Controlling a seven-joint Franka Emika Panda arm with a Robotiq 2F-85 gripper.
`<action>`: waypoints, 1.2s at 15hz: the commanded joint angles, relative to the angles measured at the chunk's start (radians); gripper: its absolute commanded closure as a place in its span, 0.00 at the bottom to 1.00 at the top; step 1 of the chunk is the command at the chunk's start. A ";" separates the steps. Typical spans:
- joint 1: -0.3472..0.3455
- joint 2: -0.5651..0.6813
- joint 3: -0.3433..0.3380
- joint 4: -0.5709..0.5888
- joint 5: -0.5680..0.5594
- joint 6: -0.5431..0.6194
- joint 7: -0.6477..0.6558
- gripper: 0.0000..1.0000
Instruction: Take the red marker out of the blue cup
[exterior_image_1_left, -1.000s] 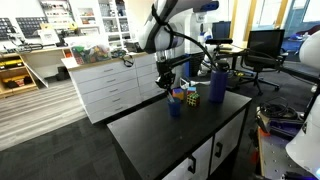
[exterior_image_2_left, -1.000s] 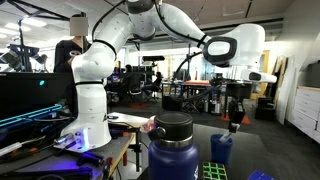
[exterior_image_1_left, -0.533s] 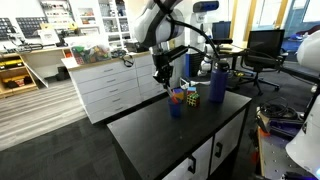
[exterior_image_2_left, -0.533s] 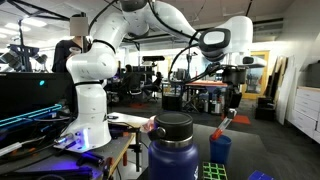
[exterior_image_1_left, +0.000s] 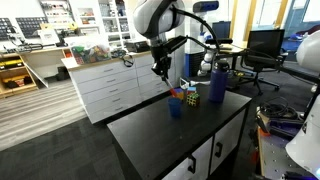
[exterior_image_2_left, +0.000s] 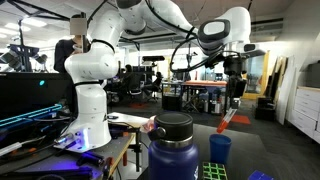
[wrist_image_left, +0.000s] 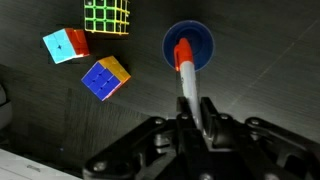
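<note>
A busy lab, with desks, monitors and white drawers, stood behind a black table (exterior_image_1_left: 200, 130) that carried the blue cup (exterior_image_2_left: 220, 150), a tall dark blue bottle (exterior_image_1_left: 218, 85) and a few puzzle cubes. In the wrist view the cubes lay beside the cup but apart from it: a green-gridded one (wrist_image_left: 105, 15), a pale blue and red one (wrist_image_left: 66, 45), and a blue and yellow one (wrist_image_left: 105, 78).

The gripper (exterior_image_2_left: 235, 100) hung above the cup, its fingers closed on the upper part of the red marker (exterior_image_2_left: 226, 120). The marker slanted down from the jaws instead of hanging plumb. Its lower tip sat just over the cup's mouth and looked clear of the rim (though the gap was too slight to be sure of). From the wrist view the marker (wrist_image_left: 186, 70) pointed straight into the cup's open top (wrist_image_left: 188, 45).

The removal seemed nearly finished, but the risk lay in that slant. A thin, smooth stick pinched near one end could pivot or slide in the jaws and drop back into the cup or onto the table. A sideways move without more height could also snag the tip on the rim. The cup looked light, so it might tip or skid toward the cubes.
</note>
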 joint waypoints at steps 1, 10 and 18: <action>-0.005 0.043 0.011 0.036 -0.051 -0.041 0.053 0.94; -0.108 -0.016 0.126 0.188 0.007 -0.270 0.059 0.94; -0.212 -0.115 0.234 0.305 0.114 -0.448 0.037 0.94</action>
